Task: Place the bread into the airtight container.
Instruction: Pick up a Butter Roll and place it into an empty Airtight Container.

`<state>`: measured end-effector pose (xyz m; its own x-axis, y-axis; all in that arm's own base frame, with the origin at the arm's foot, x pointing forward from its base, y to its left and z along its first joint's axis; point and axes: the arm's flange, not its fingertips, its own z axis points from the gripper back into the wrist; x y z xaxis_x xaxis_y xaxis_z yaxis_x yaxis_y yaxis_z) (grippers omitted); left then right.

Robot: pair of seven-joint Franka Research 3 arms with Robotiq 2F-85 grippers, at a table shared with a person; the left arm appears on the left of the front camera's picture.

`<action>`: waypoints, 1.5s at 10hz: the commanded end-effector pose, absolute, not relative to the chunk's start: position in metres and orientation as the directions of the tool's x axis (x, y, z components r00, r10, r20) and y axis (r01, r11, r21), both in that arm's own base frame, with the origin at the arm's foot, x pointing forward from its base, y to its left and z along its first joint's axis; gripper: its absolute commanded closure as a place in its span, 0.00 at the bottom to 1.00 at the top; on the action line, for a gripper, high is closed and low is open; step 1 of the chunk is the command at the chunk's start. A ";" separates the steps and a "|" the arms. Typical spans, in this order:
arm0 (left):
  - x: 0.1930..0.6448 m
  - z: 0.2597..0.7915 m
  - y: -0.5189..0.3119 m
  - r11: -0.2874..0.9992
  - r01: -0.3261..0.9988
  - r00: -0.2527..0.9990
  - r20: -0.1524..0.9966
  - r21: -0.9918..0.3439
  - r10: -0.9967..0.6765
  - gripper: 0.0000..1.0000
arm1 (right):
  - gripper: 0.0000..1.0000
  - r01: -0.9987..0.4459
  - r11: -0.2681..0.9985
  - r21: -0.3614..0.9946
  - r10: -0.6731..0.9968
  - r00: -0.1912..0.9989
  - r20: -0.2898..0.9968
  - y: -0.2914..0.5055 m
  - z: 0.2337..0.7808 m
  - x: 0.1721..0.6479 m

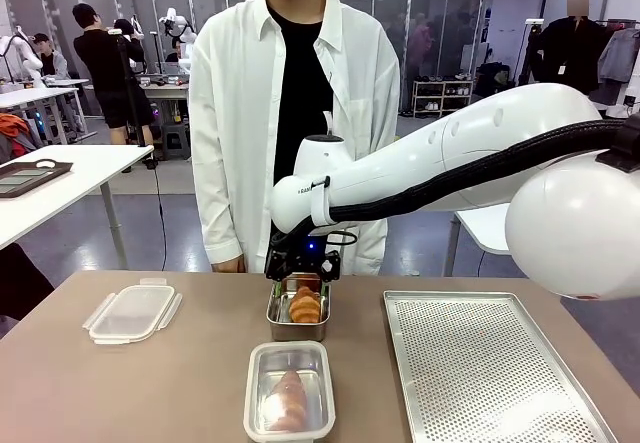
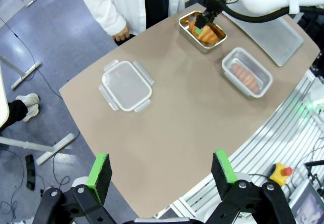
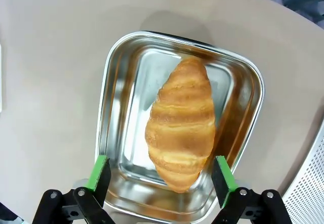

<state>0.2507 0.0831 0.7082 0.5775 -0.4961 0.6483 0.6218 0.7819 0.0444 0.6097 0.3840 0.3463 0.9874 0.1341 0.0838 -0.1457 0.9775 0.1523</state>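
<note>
We see right pincer (image 3: pixel 161 176) released, poised above croissant (image 3: pixel 180 123) in steel tray (image 3: pixel 114 113); left pincer (image 2: pixel 161 171) released, well apart from tray.

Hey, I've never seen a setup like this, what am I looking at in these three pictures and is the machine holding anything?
This is a two-armed robot at a table, with a person standing opposite. One picture is from a fixed camera facing that person; the other two come from cameras on the robot's wrists. The right gripper hangs open over a croissant lying in a metal tray, holding nothing. The left gripper is open too, high above the table. Also on the table: a clear container with another croissant inside, its lid on, another lid lying apart, and a perforated baking sheet.
</note>
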 end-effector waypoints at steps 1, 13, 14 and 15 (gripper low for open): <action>0.250 0.710 0.083 0.778 0.627 0.572 0.649 0.048 -0.501 0.00 | 0.00 -0.146 0.977 0.155 0.134 0.987 0.085 0.385 0.348 0.610; 0.250 0.710 0.083 0.778 0.627 0.572 0.649 0.048 -0.501 0.00 | 0.00 -0.176 0.967 0.186 0.162 0.983 0.090 0.364 0.373 0.598; 0.250 0.710 0.083 0.778 0.627 0.572 0.649 0.048 -0.501 0.00 | 0.00 -0.188 0.957 0.223 0.175 0.981 0.079 0.337 0.395 0.584; 0.250 0.710 0.083 0.778 0.627 0.572 0.649 0.048 -0.501 0.00 | 0.00 -0.206 0.937 0.281 0.198 0.978 0.056 0.309 0.415 0.567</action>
<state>0.2507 0.0832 0.7082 0.5777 -0.4958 0.6484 0.6217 0.7820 0.0441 0.5999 0.3506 0.3958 0.9826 0.1615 0.0916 -0.1776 0.9613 0.2106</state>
